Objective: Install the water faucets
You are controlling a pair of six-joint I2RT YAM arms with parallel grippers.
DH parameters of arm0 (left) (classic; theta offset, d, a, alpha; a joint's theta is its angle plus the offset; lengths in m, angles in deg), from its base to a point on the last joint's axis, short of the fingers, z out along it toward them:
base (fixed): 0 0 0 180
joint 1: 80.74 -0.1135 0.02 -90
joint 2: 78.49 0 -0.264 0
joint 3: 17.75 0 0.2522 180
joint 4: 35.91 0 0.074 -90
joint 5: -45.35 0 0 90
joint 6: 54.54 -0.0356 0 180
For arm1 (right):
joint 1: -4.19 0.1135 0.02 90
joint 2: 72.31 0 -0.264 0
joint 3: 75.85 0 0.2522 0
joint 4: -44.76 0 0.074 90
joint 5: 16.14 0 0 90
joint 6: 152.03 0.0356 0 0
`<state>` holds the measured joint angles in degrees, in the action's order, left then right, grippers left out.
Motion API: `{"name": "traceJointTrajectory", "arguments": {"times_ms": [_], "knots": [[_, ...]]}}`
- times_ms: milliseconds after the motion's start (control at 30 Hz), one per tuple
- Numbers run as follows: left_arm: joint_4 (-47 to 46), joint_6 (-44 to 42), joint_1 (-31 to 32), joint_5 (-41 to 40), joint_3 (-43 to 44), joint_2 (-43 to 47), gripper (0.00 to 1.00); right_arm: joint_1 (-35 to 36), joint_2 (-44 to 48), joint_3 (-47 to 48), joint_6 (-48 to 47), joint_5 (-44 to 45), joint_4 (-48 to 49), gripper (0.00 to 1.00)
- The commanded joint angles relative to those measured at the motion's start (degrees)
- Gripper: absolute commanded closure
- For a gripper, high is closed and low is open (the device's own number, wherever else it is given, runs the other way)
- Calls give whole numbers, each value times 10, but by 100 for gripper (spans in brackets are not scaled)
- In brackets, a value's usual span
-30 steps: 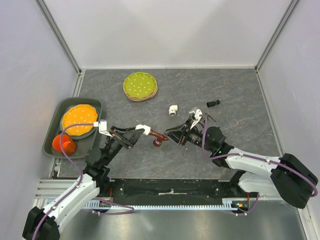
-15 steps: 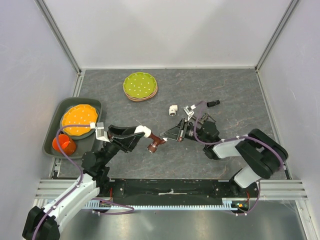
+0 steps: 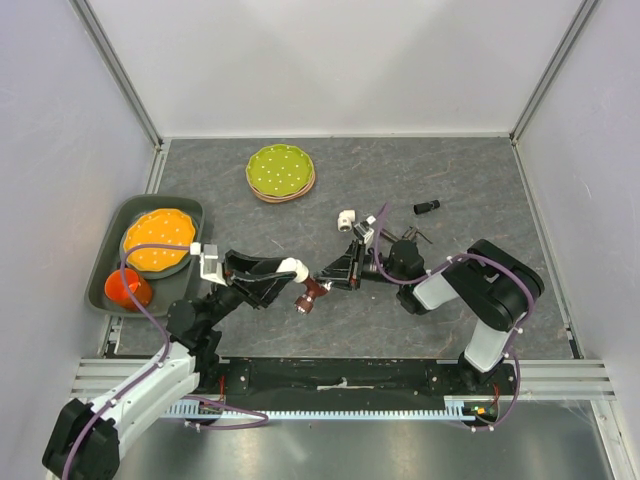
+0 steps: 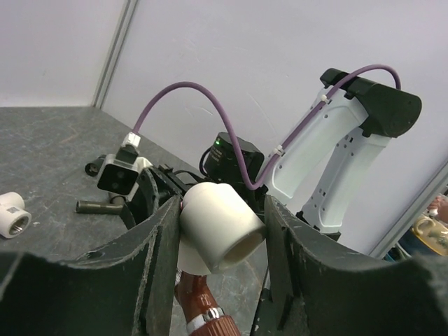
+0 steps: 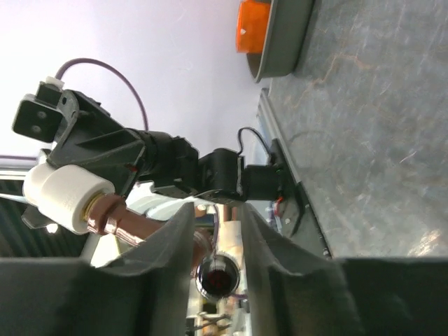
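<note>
A reddish-brown water faucet (image 3: 309,291) hangs above the table's middle, between both arms. One end sits in a white elbow fitting (image 3: 291,268), and my left gripper (image 3: 285,273) is shut on that fitting (image 4: 220,227). The faucet's brown body (image 4: 199,308) shows below the fitting. My right gripper (image 3: 330,277) is opening around the faucet's other end; its round open mouth (image 5: 219,275) sits between the fingers (image 5: 175,245). The right wrist view also shows the fitting (image 5: 66,198) and brown body (image 5: 115,220). A dark metal piece (image 3: 413,236) lies half hidden behind the right arm.
A second white elbow fitting (image 3: 346,220) and a short black cylinder (image 3: 427,207) lie on the table beyond the grippers. Green plates (image 3: 280,171) are stacked at the back. A grey tray (image 3: 110,300) at the left holds an orange plate (image 3: 158,240) and an orange cup (image 3: 126,288).
The right arm has folded in toward the middle and its wrist has turned, twisting the faucet, which sank slightly toward the near side. The left gripper kept its hold on the fitting.
</note>
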<state>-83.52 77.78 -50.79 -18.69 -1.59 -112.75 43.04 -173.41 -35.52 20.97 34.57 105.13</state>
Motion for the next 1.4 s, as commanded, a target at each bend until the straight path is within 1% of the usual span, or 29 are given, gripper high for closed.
{"name": "traceJointTrajectory", "arguments": {"times_ms": [0,33,67,100,200,233,333,400,500,600,633,667,700,733,767,800,833,867,900,933,967,1000,1033,1100,1167,1200,1267,1300,1367], "knots": [[-5,24,6,-16,-26,4,98,-10,9,17,-6,7,263,49],[9,30,5,-45,-26,10,98,-13,9,16,-9,8,263,43],[29,35,6,-60,-27,14,98,-15,10,12,-13,9,263,35],[63,42,6,-90,-14,18,98,-17,11,10,-19,11,262,31],[109,51,6,-123,-5,34,98,-23,11,3,-23,18,263,25],[139,56,6,-142,-3,38,98,-25,8,2,-28,19,262,22],[189,57,6,-167,10,47,98,-26,4,-1,-39,25,262,8],[207,61,6,-176,15,48,98,-28,2,-4,-46,27,262,2],[243,75,5,-202,24,47,98,-32,6,-11,-66,33,256,2],[282,87,6,-223,32,49,98,-35,29,-19,-115,38,213,2],[292,91,6,-229,38,48,98,-35,50,-20,-133,42,167,2],[312,94,6,-234,41,48,98,-35,64,-21,-179,46,138,2],[323,102,5,-246,44,46,98,-35,79,-22,-203,52,106,2],[333,106,5,-252,52,45,98,-35,115,-24,-233,73,39,2],[356,109,5,-257,56,44,98,-33,135,-26,-283,88,7,2],[364,118,6,-259,60,40,98,-28,153,-27,-314,100,-24,2],[371,122,6,-272,66,35,98,-24,190,-26,-340,111,-85,2],[375,127,6,-274,68,30,98,-17,207,-26,-366,143,-115,2],[383,137,5,-281,71,26,98,2,238,-24,-425,161,-144,2],[387,142,6,-283,77,16,98,15,252,-22,-454,183,-196,2],[391,146,6,-285,81,11,98,29,266,-20,-487,224,-222,2],[401,156,5,-289,83,7,98,59,287,-20,-540,248,-243,2],[404,159,5,-290,90,1,98,75,295,-20,-571,271,-273,2],[408,171,5,-289,95,-12,98,119,313,-23,-641,333,-289,2],[408,180,5,-288,98,-19,98,146,321,-33,-676,363,-290,2],[409,182,5,-286,100,-20,98,171,326,-36,-696,382,-285,2],[412,188,5,-286,102,-21,98,199,327,-43,-756,412,-275,2],[413,189,5,-287,104,-21,98,231,321,-42,-779,437,-275,2],[418,191,5,-287,106,-20,98,266,311,-41,-844,469,-268,2]]}}
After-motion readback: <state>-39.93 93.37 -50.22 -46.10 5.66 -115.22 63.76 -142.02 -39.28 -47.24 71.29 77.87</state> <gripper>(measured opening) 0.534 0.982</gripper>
